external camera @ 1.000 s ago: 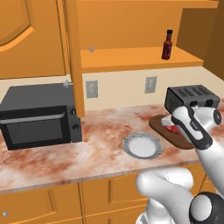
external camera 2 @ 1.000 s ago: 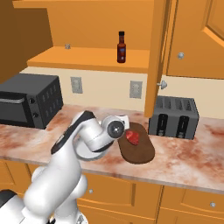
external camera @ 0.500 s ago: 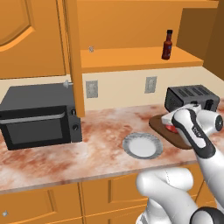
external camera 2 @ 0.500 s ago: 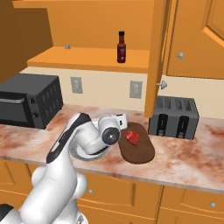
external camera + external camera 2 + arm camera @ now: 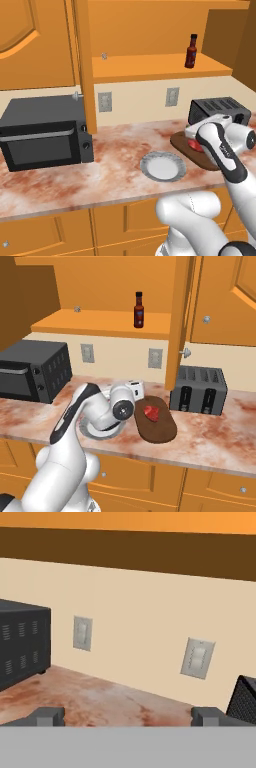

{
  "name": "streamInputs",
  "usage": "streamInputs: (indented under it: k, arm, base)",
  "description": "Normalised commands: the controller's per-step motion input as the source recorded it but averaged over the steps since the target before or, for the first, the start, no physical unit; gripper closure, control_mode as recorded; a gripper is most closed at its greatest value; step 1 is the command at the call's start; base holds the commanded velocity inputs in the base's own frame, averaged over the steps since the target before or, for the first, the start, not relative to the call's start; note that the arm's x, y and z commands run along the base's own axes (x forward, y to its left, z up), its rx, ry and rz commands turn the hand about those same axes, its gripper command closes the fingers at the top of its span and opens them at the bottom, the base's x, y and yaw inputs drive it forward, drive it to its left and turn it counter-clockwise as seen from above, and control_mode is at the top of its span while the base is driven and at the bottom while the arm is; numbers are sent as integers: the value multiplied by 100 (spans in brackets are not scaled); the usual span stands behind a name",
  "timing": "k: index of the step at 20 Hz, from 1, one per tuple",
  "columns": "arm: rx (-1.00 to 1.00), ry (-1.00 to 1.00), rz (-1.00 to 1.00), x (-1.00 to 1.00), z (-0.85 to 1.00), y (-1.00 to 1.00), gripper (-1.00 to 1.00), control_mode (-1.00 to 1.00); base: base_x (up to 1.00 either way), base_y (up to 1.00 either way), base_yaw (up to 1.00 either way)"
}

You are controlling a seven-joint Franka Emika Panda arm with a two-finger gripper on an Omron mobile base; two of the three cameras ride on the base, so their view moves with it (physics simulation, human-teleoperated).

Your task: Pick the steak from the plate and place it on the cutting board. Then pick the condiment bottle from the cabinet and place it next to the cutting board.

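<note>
Red steak [image 5: 152, 412] now sits on the cutting board [image 5: 160, 428], mid-frame in right base view; plate [image 5: 163, 166] bare. My gripper [image 5: 129, 716] is spread wide, holding nothing. Left: condiment bottle [image 5: 139, 310], upright on cabinet [image 5: 100, 324] shelf, upper centre.

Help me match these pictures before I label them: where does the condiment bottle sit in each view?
Left base view: the condiment bottle stands upper right, on the cabinet shelf.
Right base view: upper middle, on that shelf, left of the open door.
Hand view: not in it.
Shared landmark: the toaster, at the right of both base views, below the bottle's shelf.
</note>
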Motion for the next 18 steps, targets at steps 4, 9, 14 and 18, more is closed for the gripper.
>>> streamInputs:
  k: [4,9,14,18]
  arm:
    - [0,-3,-1,0,24,0,-100,-100]
    - [1,-2,-1,0,27,0,-100,-100]
    - [2,0,-1,0,32,0,-100,-100]
    - [2,0,-1,0,31,0,-100,-100]
  base:
    - [0,0,0]
    - [0,0,0]
    - [0,0,0]
    - [0,0,0]
